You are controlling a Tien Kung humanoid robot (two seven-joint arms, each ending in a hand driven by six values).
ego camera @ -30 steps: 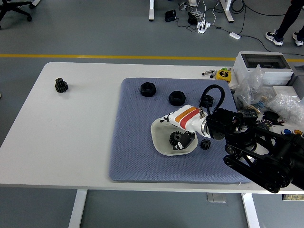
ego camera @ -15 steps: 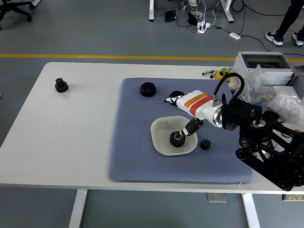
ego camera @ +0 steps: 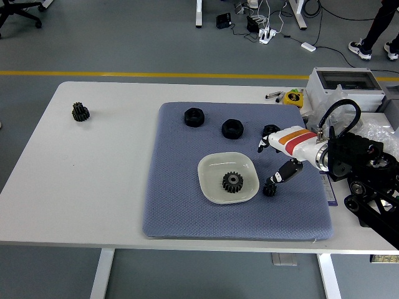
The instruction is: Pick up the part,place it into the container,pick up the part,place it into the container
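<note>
A white dish [ego camera: 212, 171] sits on the blue-grey mat [ego camera: 181, 199] with a black gear [ego camera: 232, 182] lying in it. A small black gear [ego camera: 269, 189] lies on the mat just right of the dish. Two black ring parts [ego camera: 194, 116] [ego camera: 232, 128] lie at the mat's back, and a third black part [ego camera: 270, 130] is partly hidden behind my right hand. My right hand [ego camera: 277, 159] hovers right of the dish, fingers spread and empty, thumb above the small gear. Another black gear [ego camera: 80, 111] stands far left on the table.
A grey box [ego camera: 343, 84], plastic bags with parts [ego camera: 349, 128] and a yellow tape measure [ego camera: 292, 98] crowd the table's right back corner. A person's feet [ego camera: 373, 48] show on the floor at top right.
My right hand has let go of the black gear in the dish and drawn back to the right, clear of the dish, uncovering the second ring part.
</note>
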